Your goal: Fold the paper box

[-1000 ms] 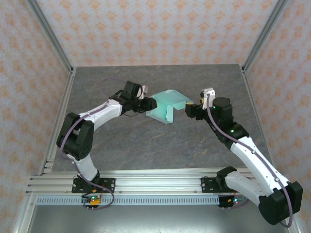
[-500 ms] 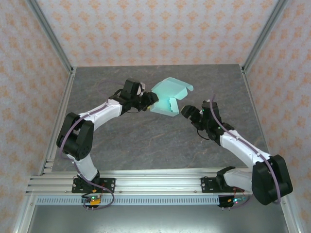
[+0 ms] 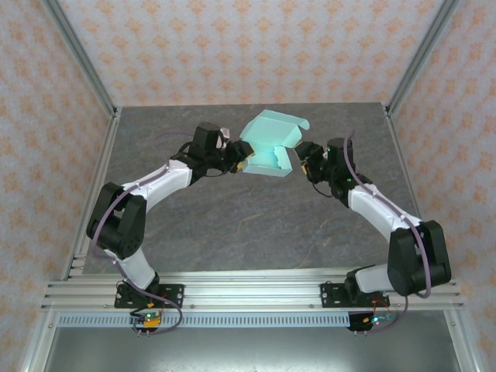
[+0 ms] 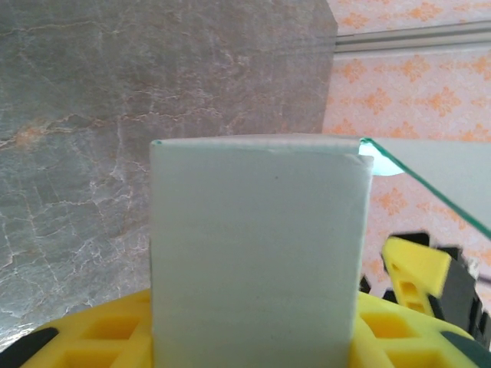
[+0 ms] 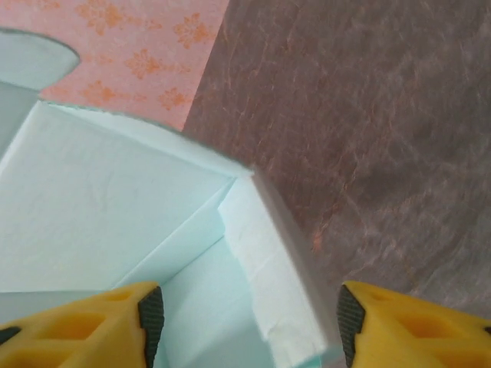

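Observation:
The paper box (image 3: 268,146) is pale mint card, partly formed, held above the table with its lid flap up. My left gripper (image 3: 239,160) is shut on the box's left wall. That wall stands as a flat grey-green panel (image 4: 257,253) between its yellow fingers (image 4: 92,341). My right gripper (image 3: 302,160) is open at the box's right side. In the right wrist view the paper box (image 5: 115,199) shows its open inside, and a folded side wall (image 5: 268,291) stands between the spread fingers (image 5: 414,326) of the right gripper (image 5: 249,326).
The dark grey stone table (image 3: 256,225) lies under both arms. Patterned orange walls and metal frame posts (image 3: 77,62) close in the back and sides. An aluminium rail (image 3: 248,291) runs along the near edge.
The left gripper has lifted and tilted the box so its flap points up. The right gripper has moved down and slightly left to the box's right wall.

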